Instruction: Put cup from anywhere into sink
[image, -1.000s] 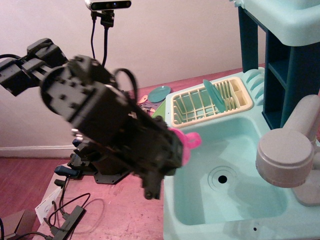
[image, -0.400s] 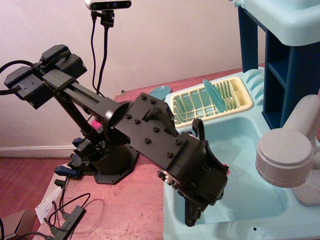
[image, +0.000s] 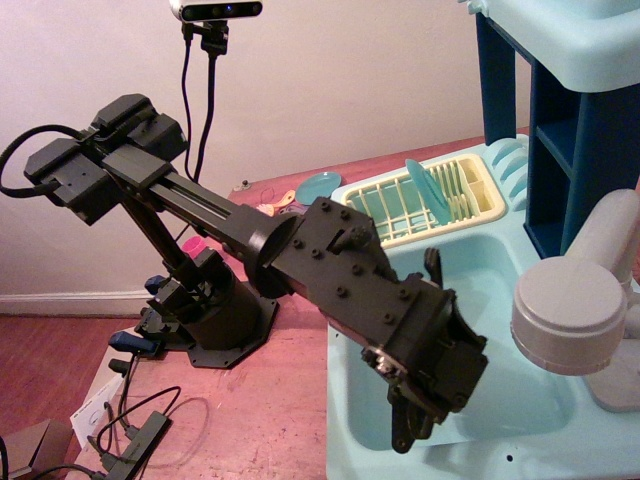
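Arm's reaching right down into the sink.

The gripper hangs low over the basin's near-left side, but its bulky black wrist hides the jaws and probably the cup too, so can't tell what it's holding. Dish rack sits behind.

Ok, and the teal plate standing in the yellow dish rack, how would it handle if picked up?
Probably stiff and light: the teal plate looks like thin moulded plastic. It stands on edge in the dish rack, so a nudge could tip it flat. Its smooth face may be slippery.
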